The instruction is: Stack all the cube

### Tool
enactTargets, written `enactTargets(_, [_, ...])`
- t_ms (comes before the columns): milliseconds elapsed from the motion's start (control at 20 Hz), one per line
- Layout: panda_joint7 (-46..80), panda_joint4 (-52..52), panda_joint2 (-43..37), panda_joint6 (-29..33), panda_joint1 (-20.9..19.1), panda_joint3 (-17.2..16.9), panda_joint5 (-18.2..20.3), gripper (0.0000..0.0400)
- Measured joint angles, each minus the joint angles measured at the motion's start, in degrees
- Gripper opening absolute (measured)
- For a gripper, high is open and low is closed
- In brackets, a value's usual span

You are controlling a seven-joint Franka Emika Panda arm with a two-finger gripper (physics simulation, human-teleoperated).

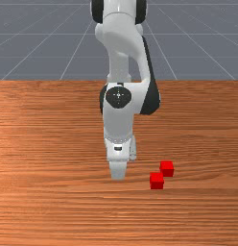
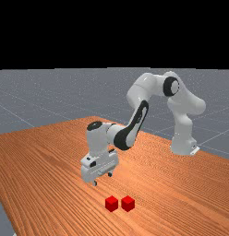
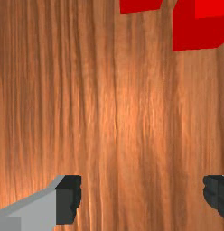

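While the hand (image 2: pixel 102 179) gapes, one red cube (image 2: pixel 111 203) sits near another cube (image 2: pixel 128 203).

Two red cubes (image 1: pixel 157 181) on the table (image 1: pixel 53 206), seemingly apart

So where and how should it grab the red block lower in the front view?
Probably from straight above, fingers closing mid-height on the flat sides of that block facing the front view's left and right: its top looks uncovered, and the other block sits close behind, toward the right.

The space between the fingers (image 3: pixel 68 200) is free, between the red cubes (image 1: pixel 157 181) narrow
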Motion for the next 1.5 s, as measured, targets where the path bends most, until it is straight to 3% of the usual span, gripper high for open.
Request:
enactTargets(50, [-0.01, 1.96, 1.88, -1.02, 0.00, 0.00, 0.00, 0.0400])
enactTargets(150, [0.03, -0.47, 2.35, 3.49, -0.01, -0.01, 0.00, 0.0400])
enactTargets(250, [0.00, 1.63, 4.43, 2.68, -0.01, -0.01, -0.02, 0.0387])
enactTargets(300, [-0.04, 4.20, 5.76, 1.23, -0.01, -0.01, -0.04, 0.0337])
enactTargets(450, [-0.14, 2.98, 5.66, 5.13, -0.02, -0.01, -0.04, 0.0255])
enactTargets(500, [-0.25, 9.32, 8.70, -0.45, -0.02, -0.01, -0.04, 0.0177])
enactTargets(550, [-0.29, 8.12, 8.27, 1.63, -0.02, -0.01, -0.04, 0.0169])
enactTargets(700, [-0.52, 11.27, 10.12, 1.13, -0.03, -0.01, 0.01, 0.0062])
enactTargets(750, [-0.08, 5.24, 7.49, 8.28, 0.28, -0.26, -0.20, 0.0140])
enactTargets(850, [-0.10, 4.53, 7.17, 9.33, 0.26, -0.08, -0.04, 0.0293])
enactTargets(950, [0.07, 3.79, 6.76, 10.16, 0.43, -0.11, -0.09, 0.0351])
enactTargets(1100, [-0.19, 4.89, 7.06, 8.45, 0.22, 0.35, 0.33, 0.0389])
enactTargets(1300, [-0.93, 4.95, 7.15, 8.42, -0.29, 1.91, 1.69, 0.0399])
enactTargets(1400, [1.55, 7.45, 8.18, 5.25, 1.66, 0.44, 0.31, 0.0400])
enactTargets(1500, [0.59, 5.36, 7.37, 8.20, 1.03, 2.41, 2.00, 0.0400])
